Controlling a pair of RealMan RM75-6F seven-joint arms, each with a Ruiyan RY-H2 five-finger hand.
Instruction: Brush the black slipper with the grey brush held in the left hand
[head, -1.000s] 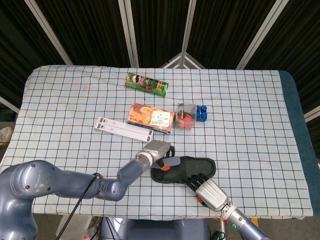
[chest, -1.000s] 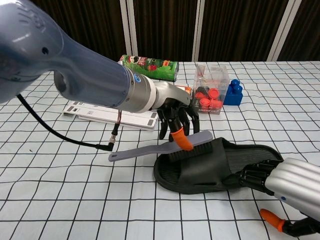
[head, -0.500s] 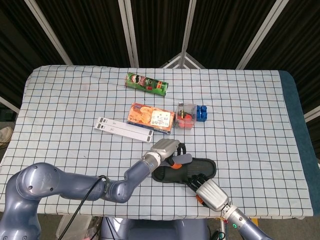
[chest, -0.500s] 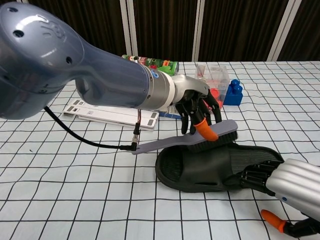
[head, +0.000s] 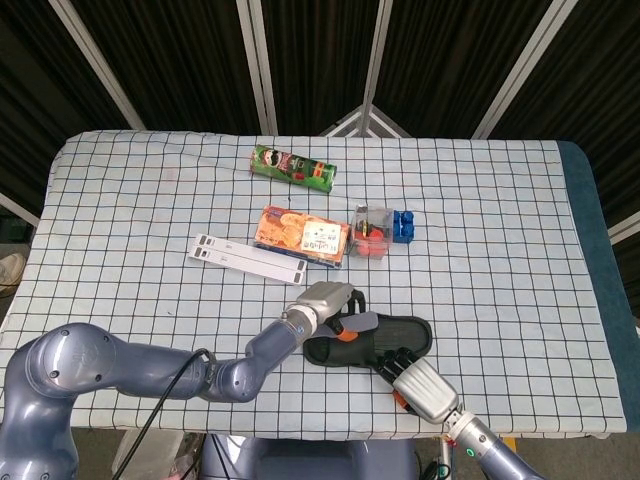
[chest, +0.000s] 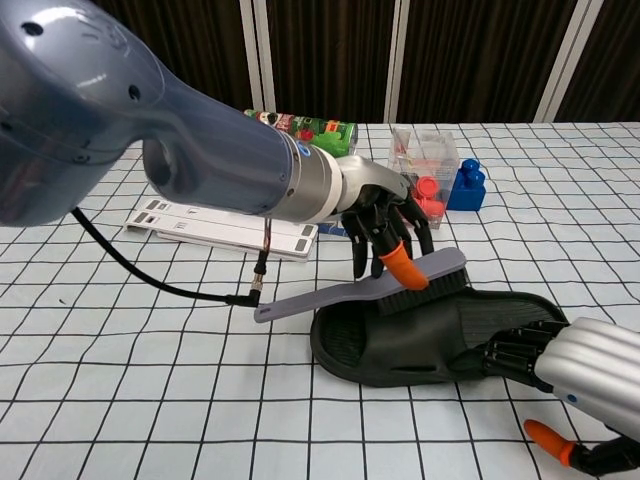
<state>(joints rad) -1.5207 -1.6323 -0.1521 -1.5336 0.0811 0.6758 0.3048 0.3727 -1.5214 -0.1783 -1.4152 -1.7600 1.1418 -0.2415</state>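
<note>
The black slipper (chest: 440, 335) (head: 372, 340) lies flat near the table's front edge. My left hand (chest: 385, 225) (head: 325, 300) holds the grey brush (chest: 370, 291) (head: 358, 322) from above, an orange fingertip over its head. The bristles rest on the slipper's strap and the handle points left. My right hand (chest: 585, 365) (head: 415, 380) grips the slipper's near side, dark fingers curled over its rim.
Behind the slipper stand a clear box of red caps (chest: 425, 180), a blue block (chest: 464, 185), an orange snack packet (head: 303, 234), a green can (head: 294, 167) and a white strip (head: 248, 257). A black cable (chest: 170, 288) hangs from my left forearm over the cloth.
The left hand with the brush went right along the slipper, then drew back a little to the left and down onto the strap. The right hand kept its grip.
</note>
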